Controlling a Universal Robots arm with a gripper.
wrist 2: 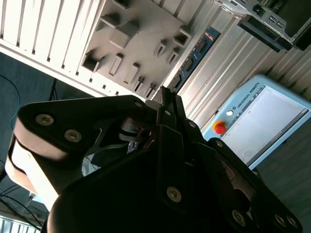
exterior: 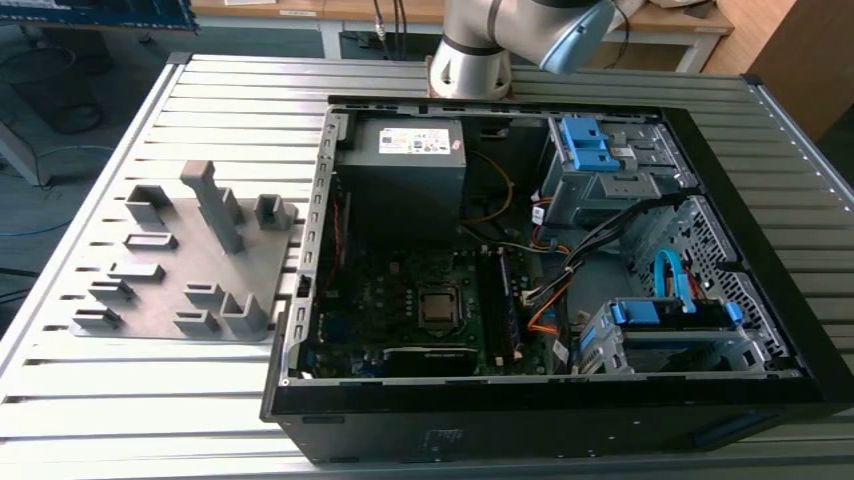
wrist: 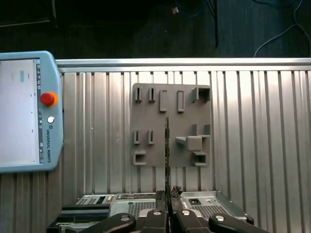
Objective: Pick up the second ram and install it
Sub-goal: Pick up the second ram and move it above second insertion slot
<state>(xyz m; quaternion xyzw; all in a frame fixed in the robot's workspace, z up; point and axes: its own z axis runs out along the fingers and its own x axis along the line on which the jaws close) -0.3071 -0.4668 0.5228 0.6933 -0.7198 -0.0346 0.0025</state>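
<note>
A: Over the tabletop, your gripper is clenched on the second ram, held edge-on.
B: What lies beneath?
A: Gray holder plate directly below; teach pendant beside it, open computer case near.

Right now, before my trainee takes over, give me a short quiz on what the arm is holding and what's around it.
1. True or false: the gripper has its jaws shut on the second ram.
2. Which thing with a red button is seen in the first wrist view? A) teach pendant B) keyboard C) drill
3. Fill in: in the exterior view, the open computer case lies on the gray holder plate's ____ side.
Key: 1 true; 2 A; 3 the exterior view's right.
</note>
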